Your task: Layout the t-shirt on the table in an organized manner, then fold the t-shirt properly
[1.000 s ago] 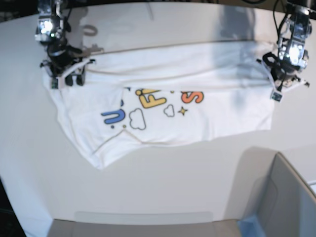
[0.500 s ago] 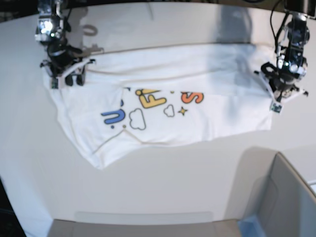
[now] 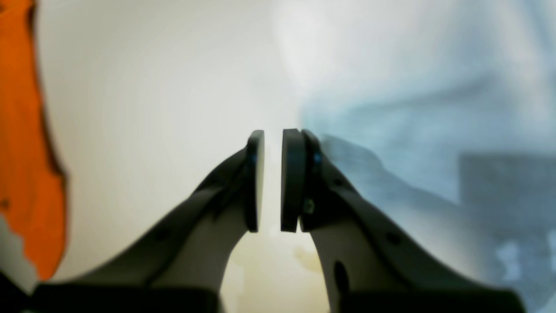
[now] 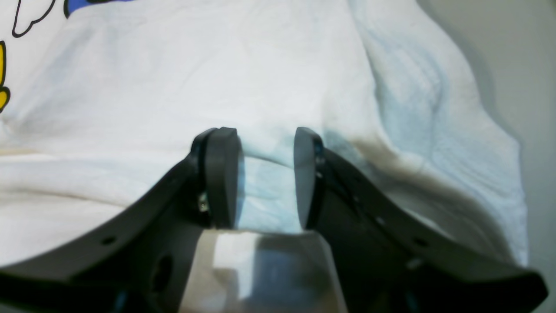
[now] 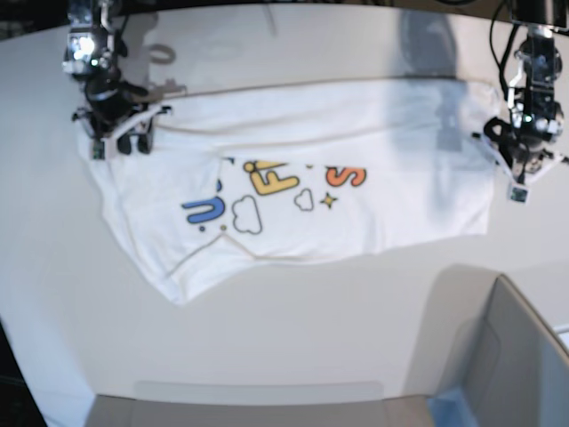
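Observation:
The white t-shirt (image 5: 373, 124) lies folded into a wide band across the far half of the table (image 5: 293, 338), its blue, yellow and orange letters facing up. My right gripper (image 5: 120, 142) hovers above the shirt's upper left corner. In the right wrist view, the right gripper (image 4: 266, 130) is open, with rumpled t-shirt cloth (image 4: 226, 65) under its fingers. My left gripper (image 5: 518, 176) hovers just past the shirt's right edge. The left wrist view is blurred and shows the left gripper (image 3: 273, 132) with a narrow empty gap between its pads.
A grey box (image 5: 520, 347) with a blue corner (image 5: 449, 405) stands at the front right. A pale grey strip (image 5: 258, 391) runs along the table's front edge. An orange patch (image 3: 21, 130) fills the left of the left wrist view.
My left gripper has shifted right, off the shirt's right edge, and its jaws have parted slightly. The shirt's upper right corner now reaches further right. The right arm has stayed still.

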{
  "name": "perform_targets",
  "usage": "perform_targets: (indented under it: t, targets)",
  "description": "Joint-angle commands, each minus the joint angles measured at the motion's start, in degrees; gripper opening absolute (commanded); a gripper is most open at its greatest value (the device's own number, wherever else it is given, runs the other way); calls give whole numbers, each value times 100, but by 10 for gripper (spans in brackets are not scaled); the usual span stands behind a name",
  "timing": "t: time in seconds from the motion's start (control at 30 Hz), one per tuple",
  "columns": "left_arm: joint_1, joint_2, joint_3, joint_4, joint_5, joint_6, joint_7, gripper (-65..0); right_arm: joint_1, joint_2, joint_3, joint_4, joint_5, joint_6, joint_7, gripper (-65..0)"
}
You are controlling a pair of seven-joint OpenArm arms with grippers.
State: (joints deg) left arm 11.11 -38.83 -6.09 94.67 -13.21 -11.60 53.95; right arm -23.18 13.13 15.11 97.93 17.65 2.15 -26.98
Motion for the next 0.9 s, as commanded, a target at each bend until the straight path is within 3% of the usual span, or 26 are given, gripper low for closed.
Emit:
perform_targets:
  t: [0.0,0.13,0.3,0.57,0.73,0.87]
  targets:
    - [-61,19,-310,243,42,39,-90,-546,-25,72,31,75,-37,-17,-31,-426]
    - [502,344,-1048,1034,7,-14,-81,-541,-16,81,31,75,-37,-17,-31,-426]
    - [1258,503,-609,1834,-2,-58,-81,-541,10,81,31,58,-37,-17,-31,-426]
    - [1346,802,130,1043,-2,-58,68,-553,81,107,40,40,-37,-9,-40,-426]
    - [1372,802,200,568,-2,-58,104,-611,-69,116,40,22,-37,-9,-49,-426]
    - [1733,810,182,524,-2,-40,112,-615,-254,186,40,40,-37,-9,-49,-426]
